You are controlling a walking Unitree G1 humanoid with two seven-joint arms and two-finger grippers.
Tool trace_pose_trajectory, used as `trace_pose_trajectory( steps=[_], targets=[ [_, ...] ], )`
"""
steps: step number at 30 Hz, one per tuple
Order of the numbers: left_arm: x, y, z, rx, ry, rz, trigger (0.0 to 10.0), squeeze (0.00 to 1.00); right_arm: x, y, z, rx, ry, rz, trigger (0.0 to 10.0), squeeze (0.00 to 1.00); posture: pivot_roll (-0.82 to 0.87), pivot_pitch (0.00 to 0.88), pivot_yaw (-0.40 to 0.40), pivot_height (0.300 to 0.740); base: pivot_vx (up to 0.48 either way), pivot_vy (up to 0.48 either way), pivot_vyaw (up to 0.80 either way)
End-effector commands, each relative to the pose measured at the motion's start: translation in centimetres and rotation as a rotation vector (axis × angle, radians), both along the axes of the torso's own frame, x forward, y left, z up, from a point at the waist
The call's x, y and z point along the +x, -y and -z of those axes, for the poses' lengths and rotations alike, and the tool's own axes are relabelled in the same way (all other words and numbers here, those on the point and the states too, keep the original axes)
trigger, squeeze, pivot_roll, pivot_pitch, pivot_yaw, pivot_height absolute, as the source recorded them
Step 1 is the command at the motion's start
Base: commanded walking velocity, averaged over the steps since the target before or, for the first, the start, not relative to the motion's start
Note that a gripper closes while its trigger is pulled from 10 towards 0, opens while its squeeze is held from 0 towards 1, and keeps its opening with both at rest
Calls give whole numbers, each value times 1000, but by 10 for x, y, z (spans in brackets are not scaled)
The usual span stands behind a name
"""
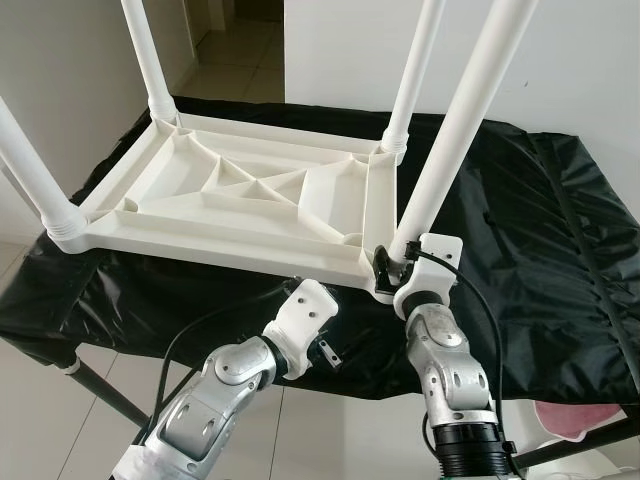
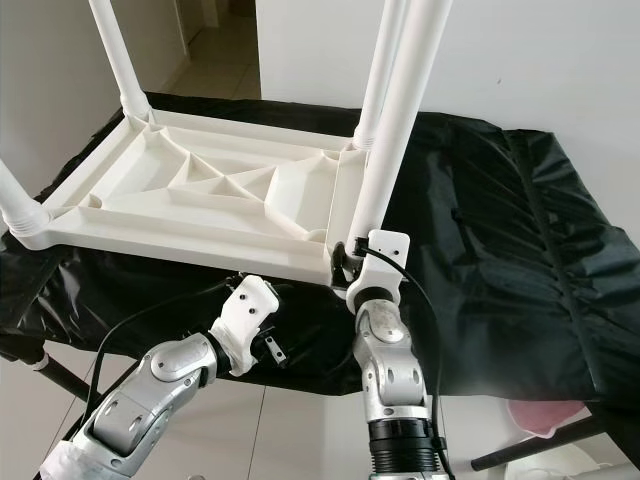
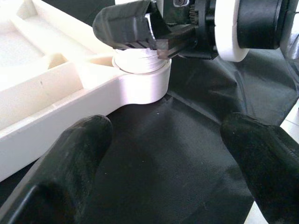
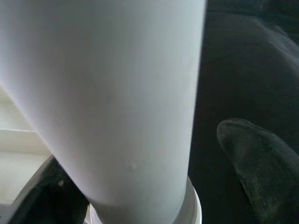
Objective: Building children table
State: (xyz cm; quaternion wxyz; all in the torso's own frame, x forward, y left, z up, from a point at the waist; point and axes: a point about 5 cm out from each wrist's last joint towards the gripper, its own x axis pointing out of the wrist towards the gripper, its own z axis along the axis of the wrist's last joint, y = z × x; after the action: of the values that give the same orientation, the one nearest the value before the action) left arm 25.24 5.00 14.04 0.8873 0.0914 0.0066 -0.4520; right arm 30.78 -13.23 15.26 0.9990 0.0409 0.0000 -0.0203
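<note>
In the left eye view, the white plastic tabletop [image 1: 240, 200] lies upside down across the centre of the frame on a black cover [image 1: 540, 250], with four white legs rising from its corners. It looks light, stiff and smooth: hollow moulded plastic, probably slippery. So a leg is best gripped low, near its socket, where it flexes least. The right gripper [image 1: 393, 262], lower centre-right, is placed for that, open around the base of the near right leg [image 1: 455, 140], its silver forearm rising almost vertically from the bottom edge. The left gripper [image 1: 322, 345] hangs lower centre, just below the tabletop's near rim, its arm coming in from the lower left.

The right eye view shows the same arrangement, with the near right leg leaning to the upper right.

In the left wrist view, the left gripper's two black fingers [image 3: 60, 163] stand wide apart in the lower corners, holding nothing, aimed at the corner socket [image 3: 142, 81] in the upper centre.

In the right wrist view, the leg takes up most of the frame, blurred. One finger [image 4: 259, 158] sits lower right, clear of it.
</note>
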Motion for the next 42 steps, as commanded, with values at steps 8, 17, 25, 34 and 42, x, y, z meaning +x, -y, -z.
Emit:
trace_pose_trajectory(
  steps=[8,17,25,34,42],
  targets=[
    [1,2,3,18,-10,22,10000,0,8,20,-5,-94,38,-307,10000,0,-30,74,-27,740,0,0,0],
    [1,5,3,15,-7,30,10000,0,17,20,-6,-190,49,-531,10000,0,-34,63,-29,740,0,0,0],
    [2,4,2,18,2,32,10000,0,23,17,6,-254,-7,-696,4078,0,-19,49,-32,740,0,0,0],
    [0,4,4,22,-5,33,10000,0,21,27,17,-230,-37,-692,0,0,-18,49,-31,740,0,0,0],
    [-1,3,5,26,-8,41,10000,0,20,32,15,-197,-18,-644,0,0,-22,53,-24,740,0,0,0]
  ],
)
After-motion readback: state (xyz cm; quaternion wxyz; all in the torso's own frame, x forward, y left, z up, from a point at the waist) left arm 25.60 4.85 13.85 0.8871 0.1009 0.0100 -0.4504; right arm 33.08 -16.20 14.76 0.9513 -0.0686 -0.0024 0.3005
